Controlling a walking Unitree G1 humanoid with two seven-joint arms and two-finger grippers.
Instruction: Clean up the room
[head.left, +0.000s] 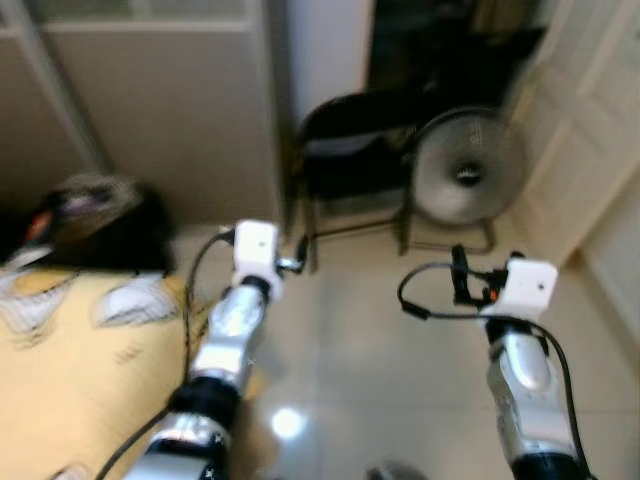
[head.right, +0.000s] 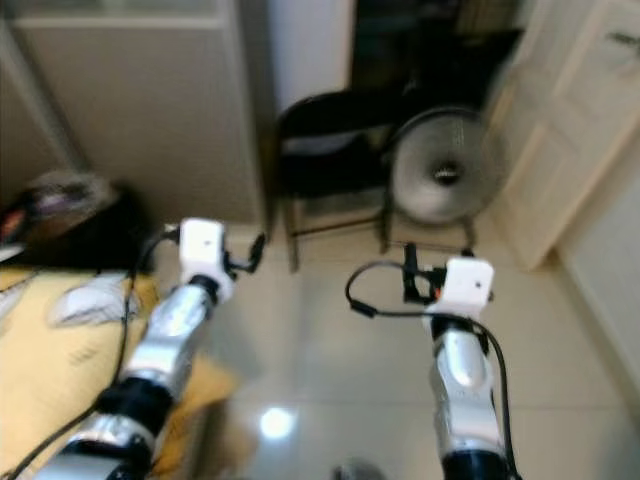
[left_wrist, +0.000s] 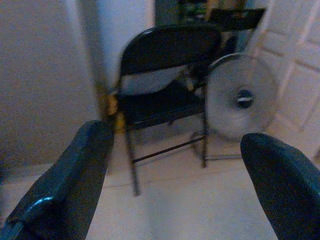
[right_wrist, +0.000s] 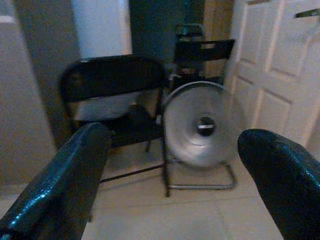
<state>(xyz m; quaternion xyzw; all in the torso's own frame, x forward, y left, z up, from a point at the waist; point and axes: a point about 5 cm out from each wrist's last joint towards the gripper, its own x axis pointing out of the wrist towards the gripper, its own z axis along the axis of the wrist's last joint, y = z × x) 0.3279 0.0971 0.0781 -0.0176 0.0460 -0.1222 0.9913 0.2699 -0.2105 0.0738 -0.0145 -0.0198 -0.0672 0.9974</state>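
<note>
Both tools, left (left_wrist: 175, 185) and right (right_wrist: 172, 180), gape empty, facing far folding chair (left_wrist: 165, 80) and fan (right_wrist: 202, 125). Chair likely light, stiff; grasp backrest rim.

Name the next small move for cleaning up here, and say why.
Probably turn left toward the yellow mat: a dark bag lies on the floor beyond it, while both claws, left claw and right claw, are open, holding nothing and pointing at the folding chair and fan.

Dark bag (head.left: 95, 225) on the floor beyond the yellow mat (head.left: 70, 380) w/ white printed figures, figures near its far edge, bag at far left corner by the wall; blurred, details unclear.
</note>
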